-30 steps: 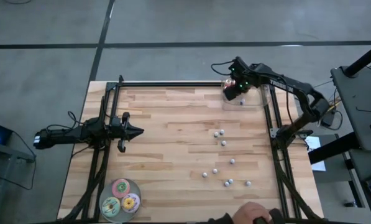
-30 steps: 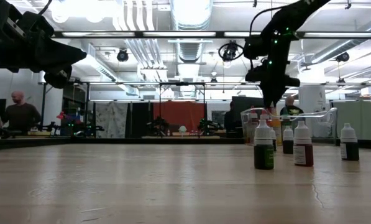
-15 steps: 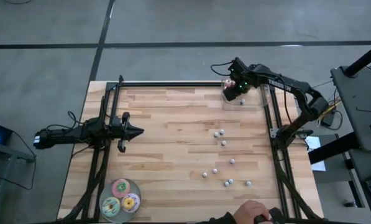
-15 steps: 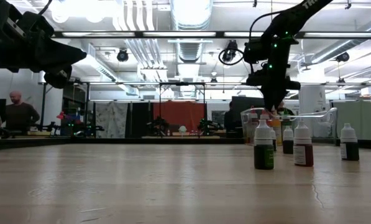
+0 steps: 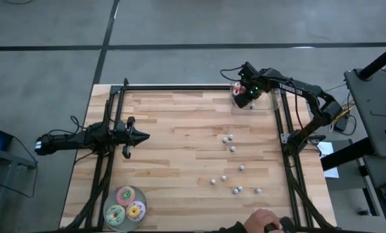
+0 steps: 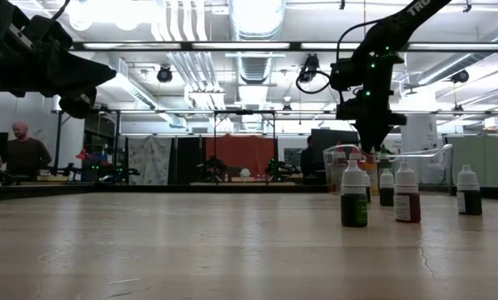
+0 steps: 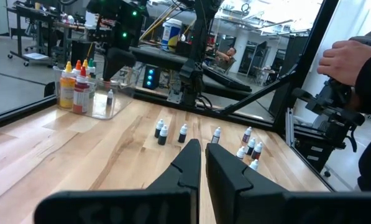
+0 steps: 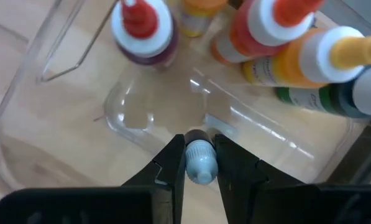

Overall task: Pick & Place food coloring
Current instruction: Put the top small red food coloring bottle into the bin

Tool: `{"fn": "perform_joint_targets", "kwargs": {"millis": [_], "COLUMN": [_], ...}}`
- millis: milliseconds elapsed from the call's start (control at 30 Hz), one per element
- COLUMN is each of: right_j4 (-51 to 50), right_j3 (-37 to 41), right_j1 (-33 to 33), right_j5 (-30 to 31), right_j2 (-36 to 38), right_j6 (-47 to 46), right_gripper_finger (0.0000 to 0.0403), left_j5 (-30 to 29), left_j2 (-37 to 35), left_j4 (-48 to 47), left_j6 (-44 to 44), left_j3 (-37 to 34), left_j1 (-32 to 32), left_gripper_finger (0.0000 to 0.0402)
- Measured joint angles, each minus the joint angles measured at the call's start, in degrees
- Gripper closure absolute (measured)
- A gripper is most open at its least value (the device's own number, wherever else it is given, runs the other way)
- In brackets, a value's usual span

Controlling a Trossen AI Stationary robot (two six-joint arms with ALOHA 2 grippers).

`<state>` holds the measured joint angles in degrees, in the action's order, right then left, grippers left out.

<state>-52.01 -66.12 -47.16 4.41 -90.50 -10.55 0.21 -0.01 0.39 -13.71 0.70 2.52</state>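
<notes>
The right hand (image 8: 201, 163) pinches a tiny, light, rigid bottle (image 8: 201, 163) by its slippery cap; left hand (image 7: 202, 163) closed, empty.

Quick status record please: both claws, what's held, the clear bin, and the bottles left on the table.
right claw: shut on a small bottle, above the clear bin
bin contents: several bottles, red, orange and green
left claw: shut, empty, waiting at the table's left side
loose bottles: nine standing on the table's right half

Wooden table (image 5: 180, 149) bears bottles (image 5: 233, 169), discs (image 5: 126, 205), clear bin (image 7: 104, 99)
</notes>
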Motion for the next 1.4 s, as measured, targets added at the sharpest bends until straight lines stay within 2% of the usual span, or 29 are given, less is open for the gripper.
{"fn": "perform_joint_targets", "kwargs": {"millis": [233, 667, 1000, 1400], "right_j4": [-0.26, -1.43, 2.74, 4.02], "right_j3": [0.03, 0.27, 3.86, 3.30], "right_j1": [-0.02, -0.02, -0.31, -1.48], "right_j5": [-0.14, -0.34, -0.34, -0.34], "right_j2": [0.00, 0.37, 0.37, -1.65], "right_j6": [5.20, 3.67, 3.17, 2.38], "right_gripper_finger": [0.0339, 0.0339, 0.0339, 0.0339], "left_j5": [0.00, 0.01, 0.00, 0.00], "left_j2": [0.00, 0.00, 0.00, 0.00], "left_j4": [0.01, 0.01, 0.01, 0.01], "left_j6": [0.01, 0.01, 0.01, -0.01], "left_j3": [-0.01, 0.00, -0.01, 0.01], "left_j1": [0.00, 0.00, 0.00, 0.00], "left_gripper_finger": [0.0402, 0.0402, 0.0402, 0.0402]}}
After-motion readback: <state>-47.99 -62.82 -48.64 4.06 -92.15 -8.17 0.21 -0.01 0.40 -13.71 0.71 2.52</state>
